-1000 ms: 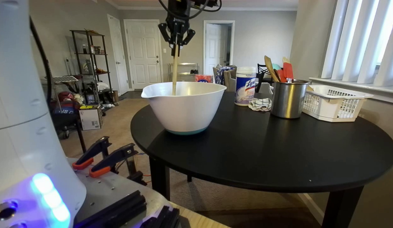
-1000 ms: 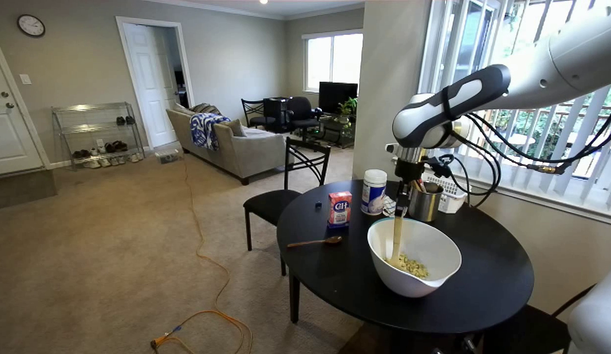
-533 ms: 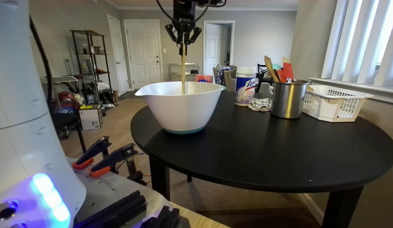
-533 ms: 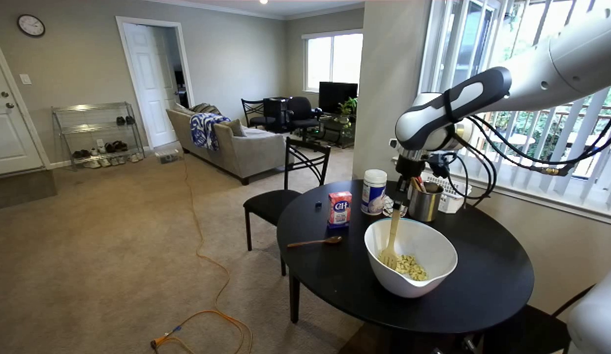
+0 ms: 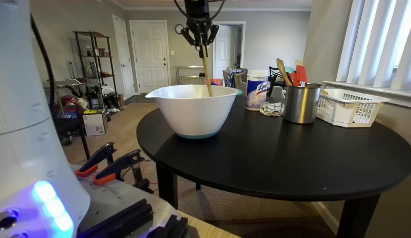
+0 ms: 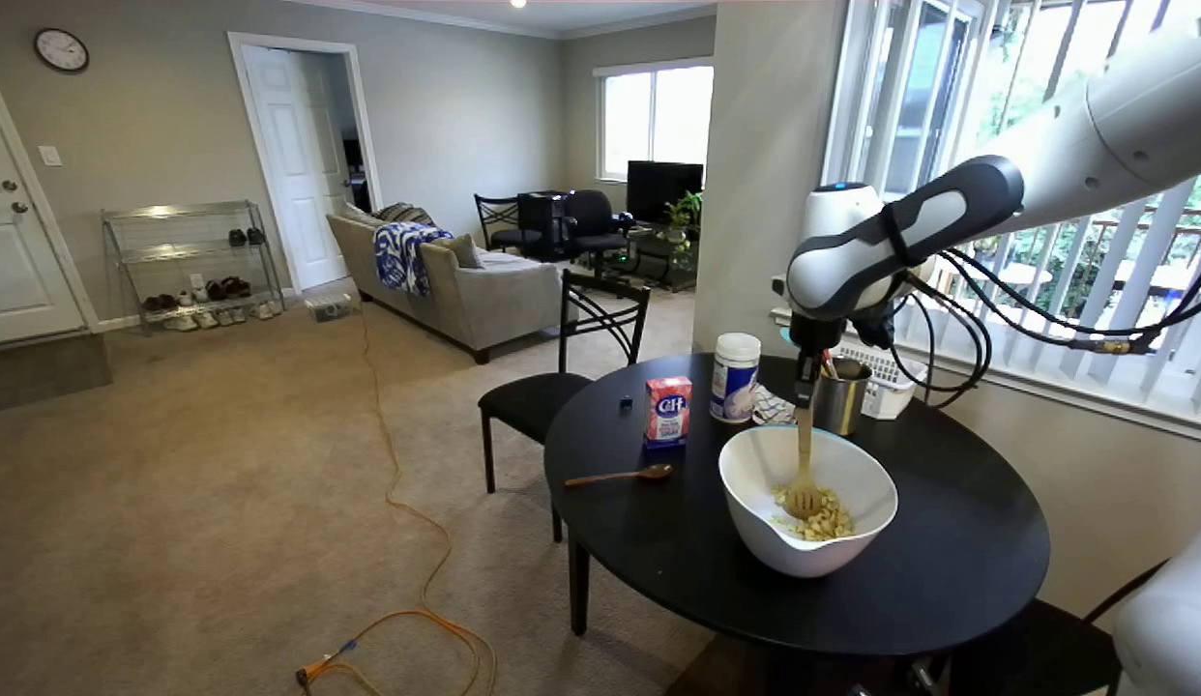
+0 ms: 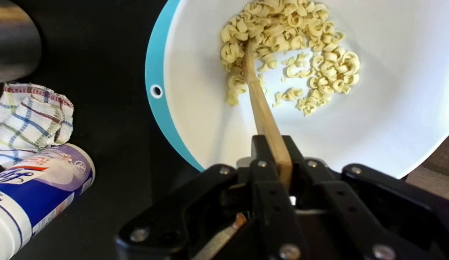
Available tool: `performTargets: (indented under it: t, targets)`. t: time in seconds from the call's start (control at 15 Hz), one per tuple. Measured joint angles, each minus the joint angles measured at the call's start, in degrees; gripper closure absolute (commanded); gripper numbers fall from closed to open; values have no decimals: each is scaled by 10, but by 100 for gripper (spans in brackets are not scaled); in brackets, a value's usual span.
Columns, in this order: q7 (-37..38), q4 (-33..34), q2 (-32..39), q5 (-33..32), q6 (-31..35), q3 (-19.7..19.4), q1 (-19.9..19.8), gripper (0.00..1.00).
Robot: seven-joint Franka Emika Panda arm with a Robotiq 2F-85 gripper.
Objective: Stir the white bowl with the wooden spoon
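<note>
The white bowl (image 5: 195, 114) with a teal base stands upright on the black table; it also shows in an exterior view (image 6: 804, 556) and the wrist view (image 7: 383, 137). Pale curled pasta (image 7: 278, 29) lies in its bottom, with a bare patch in the middle. My gripper (image 5: 202, 53) is above the bowl, shut on the handle of the wooden spoon (image 5: 207, 72). The spoon, with a slotted head (image 6: 804, 501), slants down into the bowl. In the wrist view the handle sits between both fingers (image 7: 261, 146), and the spoon's head is partly hidden among the pasta.
A wipes canister (image 5: 256, 91), a checked cloth (image 5: 272, 109), a steel utensil pot (image 5: 301, 104) and a white basket (image 5: 351, 107) stand behind or beside the bowl. A red box (image 6: 667, 411) and a brown spoon (image 6: 620, 475) are on the table (image 6: 649, 532).
My gripper and the spoon have moved right across the bowl, and the spoon now leans more in an exterior view. The bowl has shifted and turned slightly. The pasta has been pushed around.
</note>
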Motion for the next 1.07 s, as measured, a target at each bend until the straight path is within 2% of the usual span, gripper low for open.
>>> performTargets:
  t: [0.27,0.6,0.93,1.07]
  targets:
    - [-20,-5,-4,-5,-21,1,2,96]
    - [-110,-4,-10,7,-82,2,11,96]
    - [-209,-3,-16,74,-109,2,14,95]
    - [-214,-2,-17,103,-110,2,15,95]
